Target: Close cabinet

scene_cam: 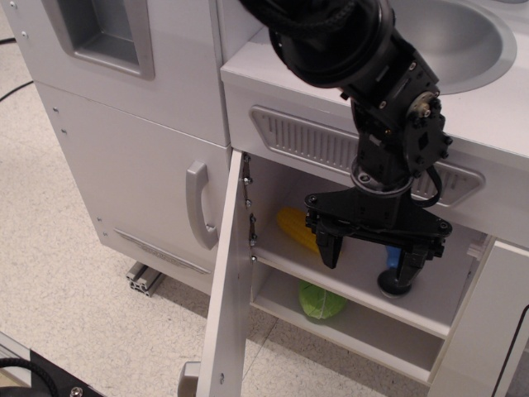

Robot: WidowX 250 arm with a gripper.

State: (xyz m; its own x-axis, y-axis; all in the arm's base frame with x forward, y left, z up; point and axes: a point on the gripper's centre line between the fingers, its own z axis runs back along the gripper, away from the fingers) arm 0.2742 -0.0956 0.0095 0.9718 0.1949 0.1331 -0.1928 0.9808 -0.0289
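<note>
The cabinet (355,273) is a white compartment under the sink counter with one inner shelf (364,285). Its small white door (227,298) stands swung wide open toward me, edge-on at the left, held by metal hinges (247,178). Its handle shows only as a pale grey bit (188,376) at the bottom edge. My black gripper (370,252) hangs in front of the opening, right of the door, fingers apart and empty, not touching the door. A yellow corn (296,227) lies on the shelf and a green vegetable (321,302) lies below it.
A taller white door (140,165) with a grey bar handle (198,203) stands left of the cabinet. A recessed grey-framed panel (107,37) is above it. A grey sink (463,41) sits in the counter. A dark object (397,281) stands on the shelf behind my fingers. An aluminium foot (145,279) is on the floor.
</note>
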